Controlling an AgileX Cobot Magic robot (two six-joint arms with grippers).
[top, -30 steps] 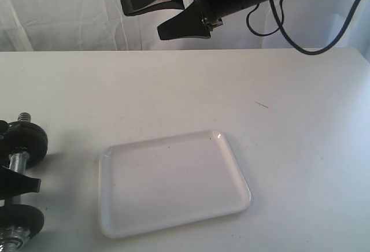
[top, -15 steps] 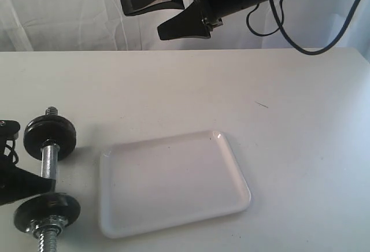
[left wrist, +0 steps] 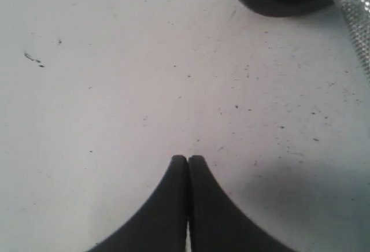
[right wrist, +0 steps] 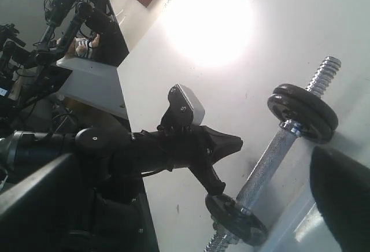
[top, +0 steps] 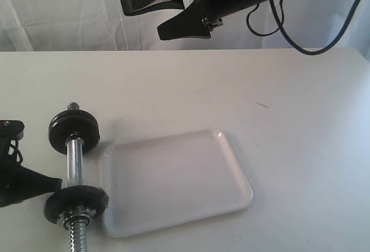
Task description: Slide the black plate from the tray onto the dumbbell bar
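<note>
The dumbbell bar lies on the white table just left of the tray, with its threaded ends showing. A black plate sits on its far end and another black plate on its near end, right against the tray's left rim. My left gripper rests low on the table left of the bar. It is shut with nothing between the fingers, and its tip is close to the near plate. My right gripper hangs high above the table's back, open and holding nothing. The right wrist view shows the bar and the far plate.
A white curtain hangs behind the table's back edge. The right arm's black cable loops down at the upper right. A small dark mark lies on the table right of the middle. The left arm's body stretches along the table's left side.
The dumbbell has slid right from the table's left edge until it lies beside the tray. The shut left gripper came right with it. The right gripper has not moved.
</note>
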